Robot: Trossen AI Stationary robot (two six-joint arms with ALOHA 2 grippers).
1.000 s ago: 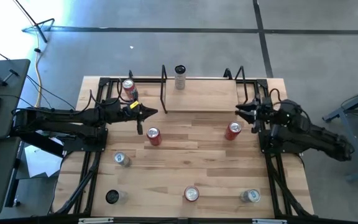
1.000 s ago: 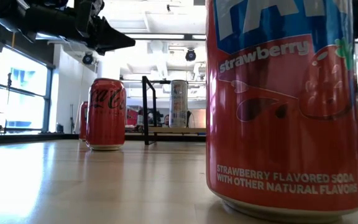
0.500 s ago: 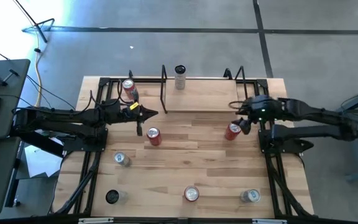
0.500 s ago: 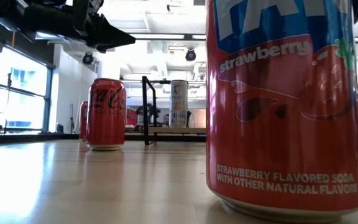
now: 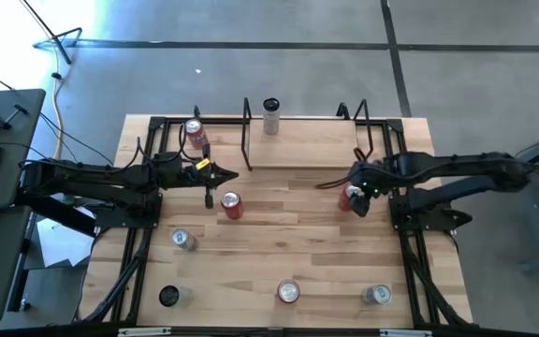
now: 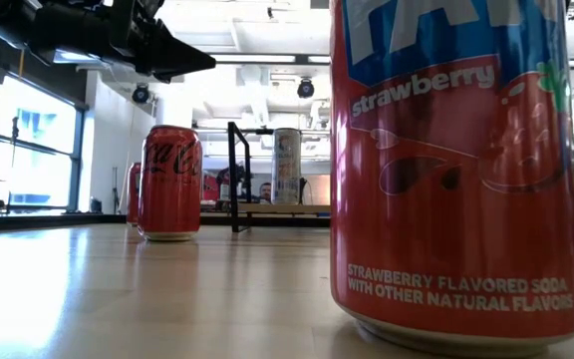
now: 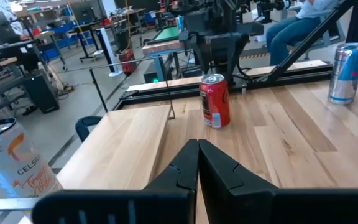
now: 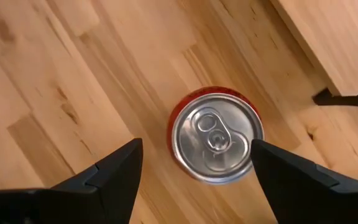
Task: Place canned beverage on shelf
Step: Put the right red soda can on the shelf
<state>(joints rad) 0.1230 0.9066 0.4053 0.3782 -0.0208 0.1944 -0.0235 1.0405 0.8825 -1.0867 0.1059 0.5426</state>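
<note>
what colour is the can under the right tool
Red, with a silver top; the can shows best in the right wrist view, beneath the open right tool.

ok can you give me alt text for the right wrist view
Looking straight down on an upright red aluminium can with an unopened silver pull-tab lid, standing on the light-wood tabletop. The right gripper is open above it, one dark finger on each side of the can, not touching. The shelf's pale board edge crosses one corner.
</note>
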